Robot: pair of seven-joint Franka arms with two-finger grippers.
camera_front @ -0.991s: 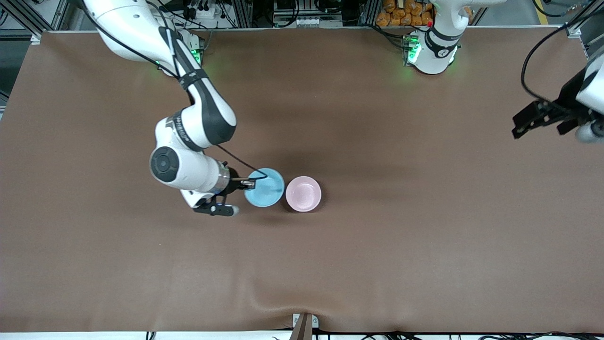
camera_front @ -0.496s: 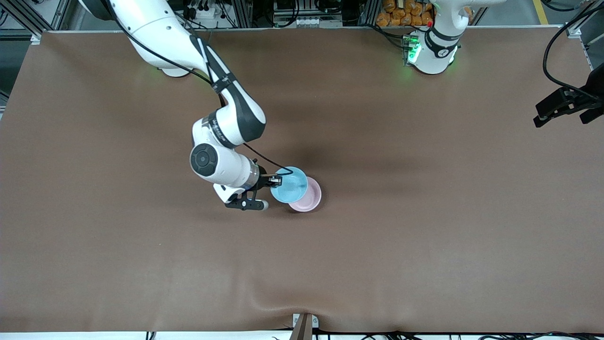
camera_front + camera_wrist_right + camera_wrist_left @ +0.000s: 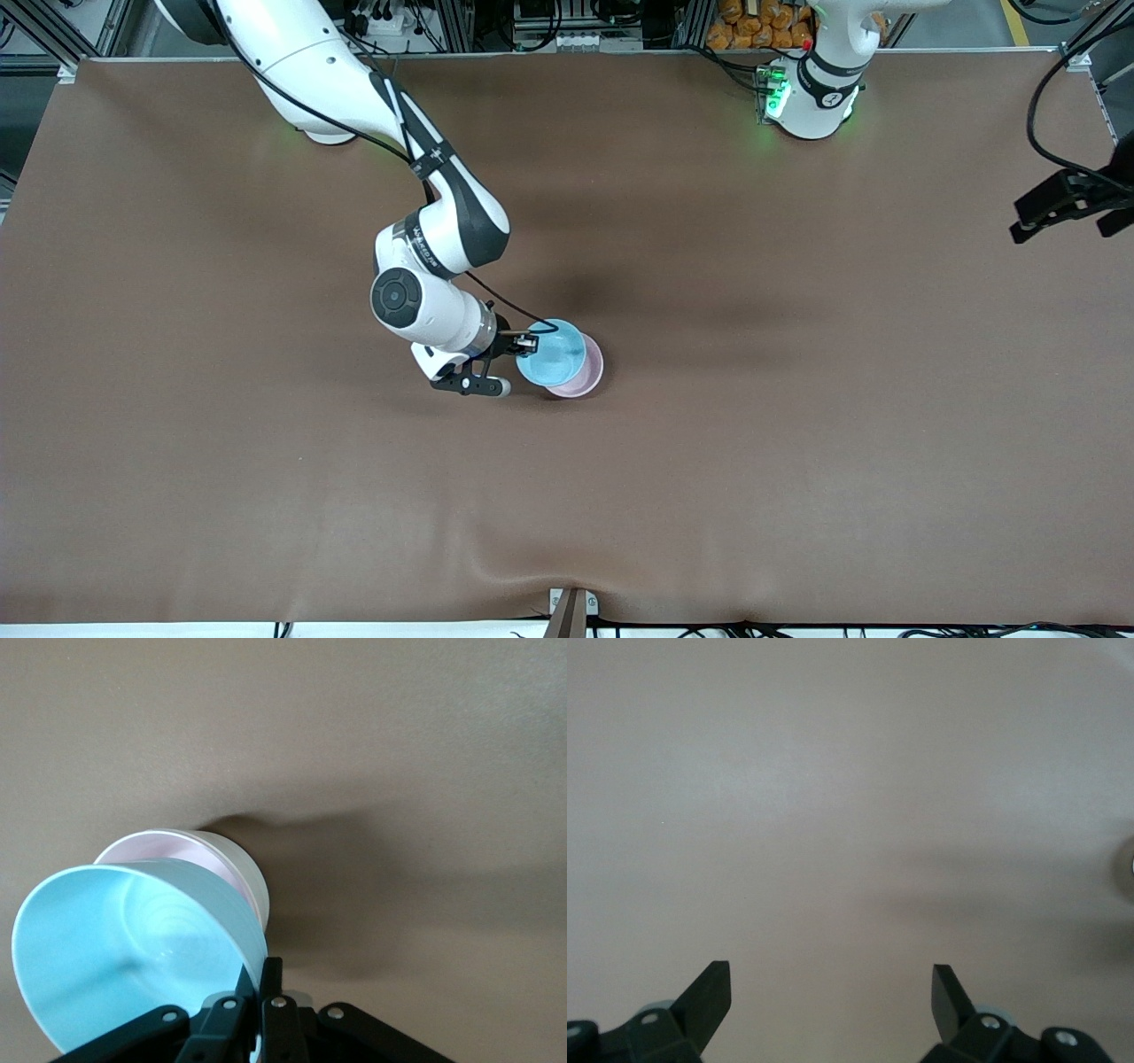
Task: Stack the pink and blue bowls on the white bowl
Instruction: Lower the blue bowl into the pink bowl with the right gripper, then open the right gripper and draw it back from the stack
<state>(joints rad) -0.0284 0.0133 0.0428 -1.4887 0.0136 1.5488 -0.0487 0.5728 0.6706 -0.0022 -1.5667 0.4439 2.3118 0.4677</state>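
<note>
A: Nearest the front cam?
B: Bare brown table (image 3: 567,496), nothing else till mid-table.
A: Then?
B: Pink bowl (image 3: 592,372) sits on the table, approx centre. Its outer wall looks white in the right wrist view (image 3: 244,870), so whether a white bowl sits under it, can't tell.
A: Blue bowl?
B: Blue bowl (image 3: 551,352) is held tilted, partly over the pink one, offset toward the right arm's end. Not nested.
A: Who's got it?
B: Right gripper (image 3: 524,341), fingers clamped on the blue rim (image 3: 133,948), above the table just beside the pink bowl.
A: Left arm?
B: Waiting. Left gripper (image 3: 1067,206) hangs over the table edge at the left arm's end, fingers (image 3: 713,992) spread wide, holding nothing; only bare table under it.
</note>
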